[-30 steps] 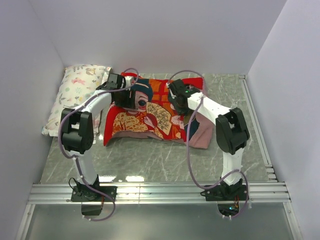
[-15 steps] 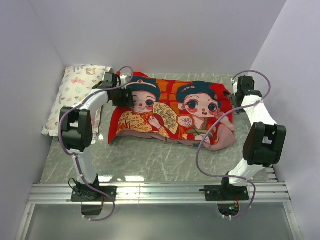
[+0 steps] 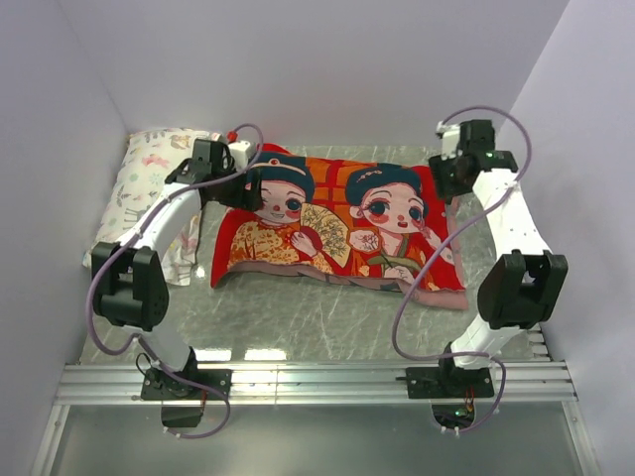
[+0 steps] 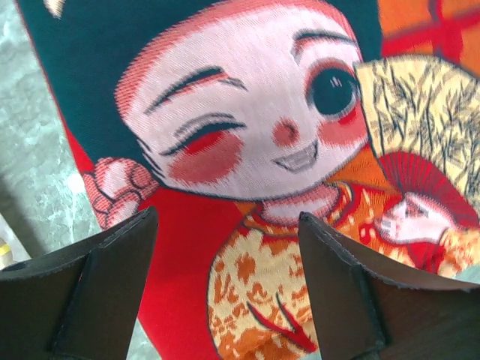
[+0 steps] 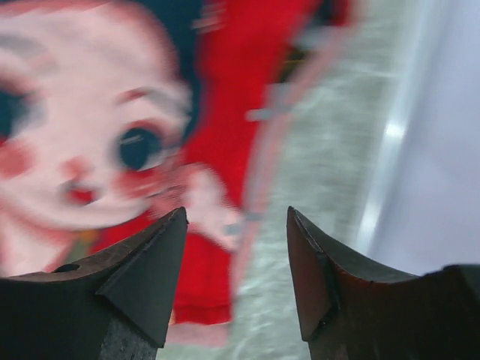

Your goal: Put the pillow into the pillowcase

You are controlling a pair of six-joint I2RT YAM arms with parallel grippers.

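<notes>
The pillowcase [image 3: 337,233] was seen spread flat, printed side up, on the far half of the bench [image 3: 298,317], and a white animal-print pillow [image 3: 144,188] was lying near its left edge, against the left wall. The left fingers [image 4: 105,292] were held spread above the winking figure on the left part of the case, with nothing between them. The right fingers [image 5: 135,292] were likewise spread and empty above the case's right edge, though that view was blurred.
</notes>
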